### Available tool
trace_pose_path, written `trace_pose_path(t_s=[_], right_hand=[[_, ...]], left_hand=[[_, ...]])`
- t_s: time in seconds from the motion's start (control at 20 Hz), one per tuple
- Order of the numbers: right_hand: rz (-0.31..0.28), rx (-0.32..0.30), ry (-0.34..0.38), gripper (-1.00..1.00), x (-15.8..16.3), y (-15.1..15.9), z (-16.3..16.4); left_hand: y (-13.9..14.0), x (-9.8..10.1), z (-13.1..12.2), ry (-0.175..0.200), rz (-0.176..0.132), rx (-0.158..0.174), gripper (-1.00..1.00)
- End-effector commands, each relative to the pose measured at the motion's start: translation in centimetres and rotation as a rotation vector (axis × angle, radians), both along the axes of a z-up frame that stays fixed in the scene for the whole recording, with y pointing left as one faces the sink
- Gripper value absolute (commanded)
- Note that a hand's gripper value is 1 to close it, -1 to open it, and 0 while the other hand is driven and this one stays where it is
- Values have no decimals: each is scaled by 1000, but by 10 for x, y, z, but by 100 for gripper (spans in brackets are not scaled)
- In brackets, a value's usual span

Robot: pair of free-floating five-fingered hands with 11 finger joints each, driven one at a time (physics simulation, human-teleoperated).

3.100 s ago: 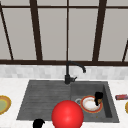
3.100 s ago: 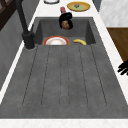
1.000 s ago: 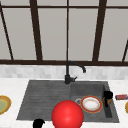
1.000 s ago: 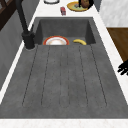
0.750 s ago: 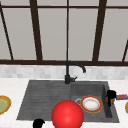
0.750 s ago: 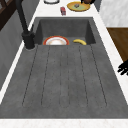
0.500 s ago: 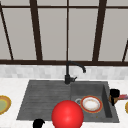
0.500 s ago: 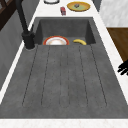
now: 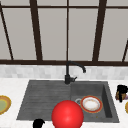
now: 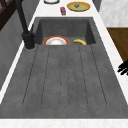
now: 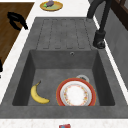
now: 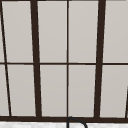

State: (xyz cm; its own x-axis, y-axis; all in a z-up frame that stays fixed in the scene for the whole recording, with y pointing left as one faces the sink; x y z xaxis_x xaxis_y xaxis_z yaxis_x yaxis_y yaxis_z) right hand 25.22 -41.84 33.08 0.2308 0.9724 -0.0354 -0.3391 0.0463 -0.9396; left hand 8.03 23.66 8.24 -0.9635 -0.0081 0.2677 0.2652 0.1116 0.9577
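The right hand [image 9: 122,92] is in the air above the counter right of the sink, not touching the small red object [image 10: 63,10] there. The left hand [image 9: 38,123] hangs at the front edge; I cannot tell its fingers. One plate [image 9: 91,104] and one banana [image 11: 38,94] lie in the sink [image 9: 45,100], before a window [image 12: 67,57].

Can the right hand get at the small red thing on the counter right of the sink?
Probably yes. The right hand hovers over the counter right of the sink, about where the red thing lies; nothing seems to stand between them.
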Motion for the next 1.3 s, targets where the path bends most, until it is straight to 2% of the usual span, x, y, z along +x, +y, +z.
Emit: trace_pose_path(t_s=[0.0, 0.45, 0.55, 1.1, 1.25], right_hand=[[0, -1, 25, 100, -7, -19, 19], [0, -7, 31, 100, -22, -69, 53], [1, 4, 52, 100, -18, -83, 54], [10, -17, 110, 100, -8, -167, 1], [11, -2, 49, 100, -10, -175, -29]], left_hand=[[0, 0, 0, 0, 0, 0, 0], [0, 0, 0, 0, 0, 0, 0], [0, 0, 0, 0, 0, 0, 0], [0, 0, 0, 0, 0, 0, 0], [0, 0, 0, 0, 0, 0, 0]])
